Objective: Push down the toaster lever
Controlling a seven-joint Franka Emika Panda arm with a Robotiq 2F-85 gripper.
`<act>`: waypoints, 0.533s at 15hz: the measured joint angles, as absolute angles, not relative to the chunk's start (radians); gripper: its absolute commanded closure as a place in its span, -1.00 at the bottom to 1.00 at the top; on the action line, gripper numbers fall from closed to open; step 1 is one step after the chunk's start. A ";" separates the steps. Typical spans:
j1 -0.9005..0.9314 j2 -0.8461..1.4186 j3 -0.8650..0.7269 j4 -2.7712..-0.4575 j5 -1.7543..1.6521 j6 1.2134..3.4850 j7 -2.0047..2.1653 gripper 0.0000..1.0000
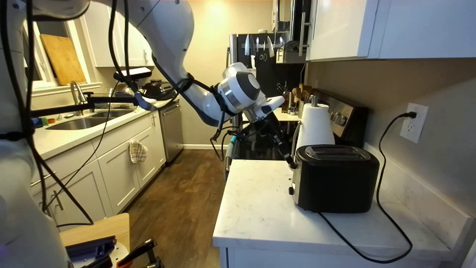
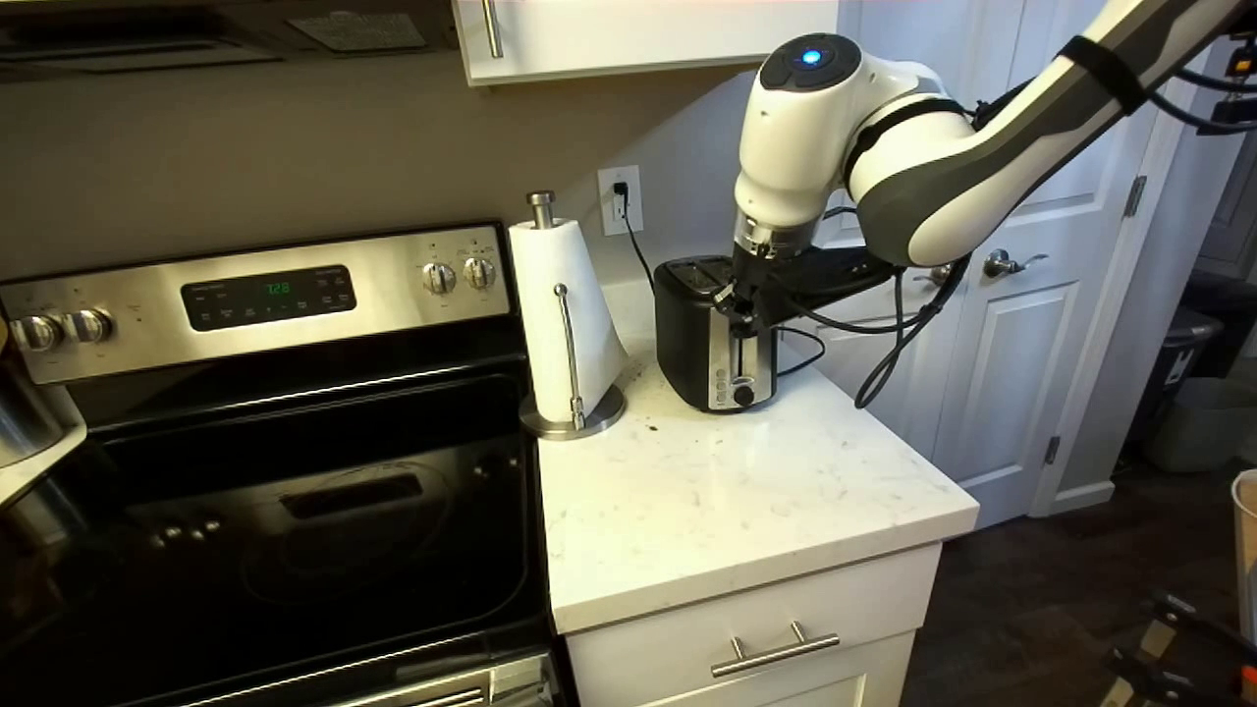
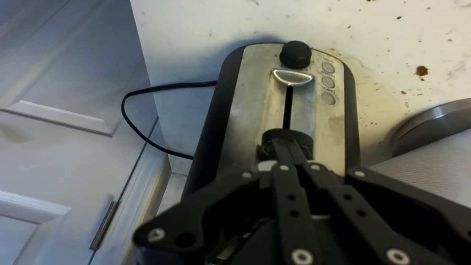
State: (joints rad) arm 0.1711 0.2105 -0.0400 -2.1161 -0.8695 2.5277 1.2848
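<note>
The black toaster (image 1: 336,182) stands upright on the white counter and shows in both exterior views (image 2: 683,339). In the wrist view its metal end face (image 3: 246,110) has a vertical slot, a black knob and several round buttons. The toaster lever (image 3: 287,134) is a dark rounded tab at the upper end of the slot. My gripper (image 3: 289,147) is shut, its two fingers side by side with a thin seam. Its fingertips lie over the lever and seem to touch it. In an exterior view the gripper (image 1: 290,160) points down at the toaster's end face.
A paper towel roll (image 2: 565,314) on a metal stand is close beside the toaster. The black power cord (image 1: 383,208) runs to the wall outlet (image 1: 414,123). A stove (image 2: 295,511) adjoins the counter (image 2: 737,520). Upper cabinets (image 1: 342,29) hang above.
</note>
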 measured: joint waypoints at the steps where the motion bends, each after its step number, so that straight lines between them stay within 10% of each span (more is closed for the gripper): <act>1: 0.169 0.211 -0.043 -2.116 -0.873 2.528 1.285 1.00; 8: 0.162 0.233 -0.040 -2.117 -0.873 2.566 1.285 1.00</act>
